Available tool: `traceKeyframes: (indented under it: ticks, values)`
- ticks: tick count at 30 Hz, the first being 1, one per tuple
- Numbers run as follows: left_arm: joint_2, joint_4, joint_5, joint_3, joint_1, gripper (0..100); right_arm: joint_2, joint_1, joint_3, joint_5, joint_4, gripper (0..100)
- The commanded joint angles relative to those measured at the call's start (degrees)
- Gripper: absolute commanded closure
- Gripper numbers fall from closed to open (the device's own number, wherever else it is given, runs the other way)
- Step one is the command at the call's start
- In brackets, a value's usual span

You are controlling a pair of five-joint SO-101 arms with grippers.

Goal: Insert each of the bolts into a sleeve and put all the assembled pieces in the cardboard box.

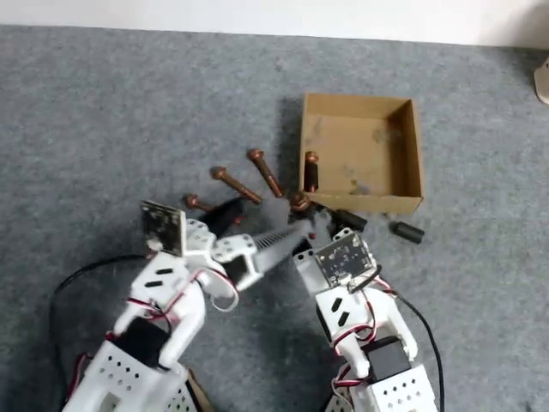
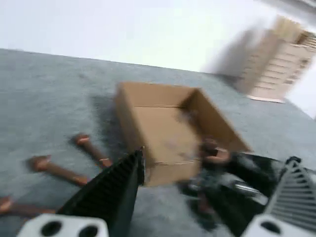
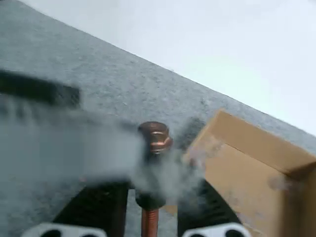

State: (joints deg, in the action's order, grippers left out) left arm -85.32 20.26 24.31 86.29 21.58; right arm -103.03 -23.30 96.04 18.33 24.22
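**Item 1.** Grey carpeted table.

**Item 2.** Open brown cardboard box, on the table ahead of both arms. It holds one assembled piece, a copper bolt in a black sleeve, leaning on the near-left wall.

**Item 3.** Three loose copper-coloured bolts, lying on the table left of the box.

**Item 4.** Two short black cylindrical sleeves, just in front of the box.

**Item 5.** Right gripper, jaws closed on the shank of an upright copper hex-head bolt beside the box's near-left corner. A dark collar on the shank is probably a sleeve; blur prevents certainty.

**Item 6.** Left gripper, jaws wide apart and holding nothing, next to the held bolt.

**Step in hand (judged):** mating the second bolt and sleeve.

**Next move calls for:** carrying the piece over the near wall for release into the box.
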Motion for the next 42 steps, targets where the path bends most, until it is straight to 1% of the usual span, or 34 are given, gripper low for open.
traceKeyframes:
  ticks: [1, 5, 7, 9, 14, 17, 19, 21, 25, 28, 31, 42]
  values:
    - [-0.13, 3.78, -0.26, -3.12, -5.49, 60, -0.84, 2.24, 5.85, 2.11, -0.22, 99.5]
    - [-0.4, 9.85, -0.26, -3.03, -9.45, 60, -0.84, 2.42, 5.76, 1.93, -0.22, 99.5]
    - [-0.4, 11.25, -0.26, -2.33, -10.86, 60, -0.84, 2.42, 5.76, 1.85, -0.22, 99.5]
    - [-0.4, 10.55, -0.26, -0.57, -11.82, 60, -0.84, 2.42, 5.76, 0.62, -0.22, 99.5]
    - [-0.48, 3.87, -0.35, 4.79, -12.97, 60, 3.91, 2.51, 3.74, -0.44, -0.31, 99.5]
    - [-0.48, -0.88, -0.53, 8.13, -12.97, 60, 11.56, 2.51, -1.01, -0.53, -0.66, 99.5]
    - [-0.48, -2.29, -0.53, 9.27, -12.97, 60, 17.54, 2.51, -5.67, -0.62, -0.75, 99.5]
    - [-0.48, -2.37, -0.53, 9.63, -12.97, 60, 23.69, 3.47, -10.42, -0.88, -2.07, 99.5]
    - [-0.48, -2.29, -0.62, 9.71, -12.97, 60, 36.44, 7.34, -20.88, -3.78, -4.79, 99.5]
    - [-0.48, -2.2, -0.62, 10.07, -12.97, 60, 46.46, 9.8, -29.14, -3.96, -6.11, 99.5]
    - [-0.48, -2.2, -0.62, 10.33, -12.97, 60, 55.78, 11.56, -36.7, -6.95, -7.87, 99.5]
    - [-0.48, -2.2, -0.62, 10.42, -12.97, 60, 83.91, 12.44, -60.18, -13.19, -7.96, 99.5]
